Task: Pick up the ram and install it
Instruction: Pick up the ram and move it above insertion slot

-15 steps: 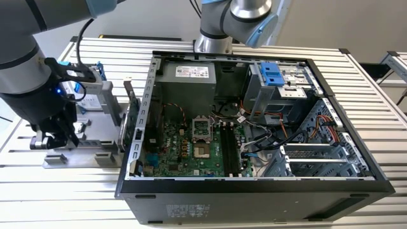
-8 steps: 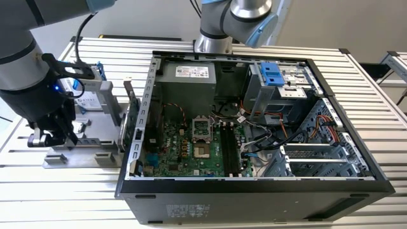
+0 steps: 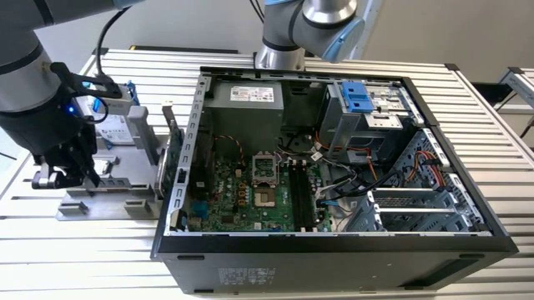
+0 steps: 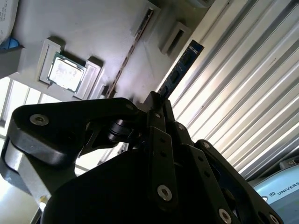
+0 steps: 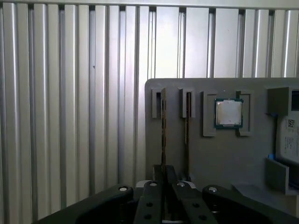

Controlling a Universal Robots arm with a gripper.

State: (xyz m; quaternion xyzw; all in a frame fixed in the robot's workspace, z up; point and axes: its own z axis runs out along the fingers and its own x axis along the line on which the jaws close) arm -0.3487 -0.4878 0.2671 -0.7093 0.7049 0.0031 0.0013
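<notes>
Black matte linkage bars, pinned with bright round rivets, make up the gripper (image 4: 156,100). In both wrist views its two flat fingers are pressed together on the ram (image 4: 182,67). The ram is a long, thin board seen nearly edge-on, dark, with a row of small chips on its face. It runs out from the fingertips along the edge of the fixture (image 5: 224,158), a smooth grey moulded plate with raised rectangular pockets. Whether the ram's far end sits in the fixture's narrow slot cannot be told.

On the fixture, just beside the ram, a second thin stick (image 5: 188,116) stands edge-on in its own slot. Farther in on the fixture, a square processor (image 5: 229,113) with a dull silver lid lies flat in a stepped pocket. A labelled hard drive (image 5: 289,135) stands at the fixture's far side.

Under the fixture is the table (image 5: 70,93), ribbed bright aluminium in long parallel slats. In the exterior view, beyond the fixture toward the exterior view's right, lies an open black steel computer case (image 3: 334,240) with its green motherboard (image 3: 242,194) exposed.
</notes>
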